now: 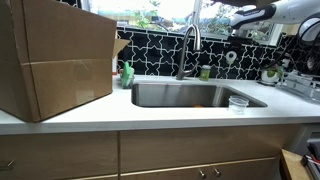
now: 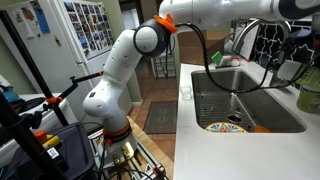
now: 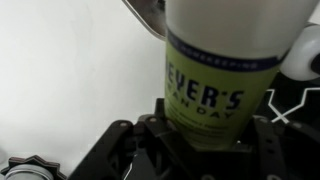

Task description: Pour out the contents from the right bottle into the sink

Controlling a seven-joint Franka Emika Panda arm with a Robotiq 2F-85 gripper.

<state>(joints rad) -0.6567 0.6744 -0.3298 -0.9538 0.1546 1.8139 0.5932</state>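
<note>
In the wrist view a bottle (image 3: 205, 60) with a yellow-green "Meyer's Clean Day" label fills the space between my gripper's (image 3: 197, 140) two black fingers. The fingers sit against both of its sides, so the gripper is shut on it. White countertop and a strip of steel sink rim (image 3: 145, 15) lie behind it. The steel sink (image 1: 190, 96) shows in both exterior views (image 2: 215, 112). An olive-green bottle (image 2: 309, 97) shows at the right edge of an exterior view. My arm (image 1: 250, 15) reaches in over the counter's far end; the gripper itself is not clear in either exterior view.
A big cardboard box (image 1: 55, 55) stands on the counter beside the sink. A green sponge (image 1: 127, 72) stands at the sink's back corner, a small green item (image 1: 205, 72) beside the faucet (image 1: 188, 45). A clear cup (image 1: 238, 102) stands by the sink. A patterned plate (image 2: 225, 126) lies in the basin.
</note>
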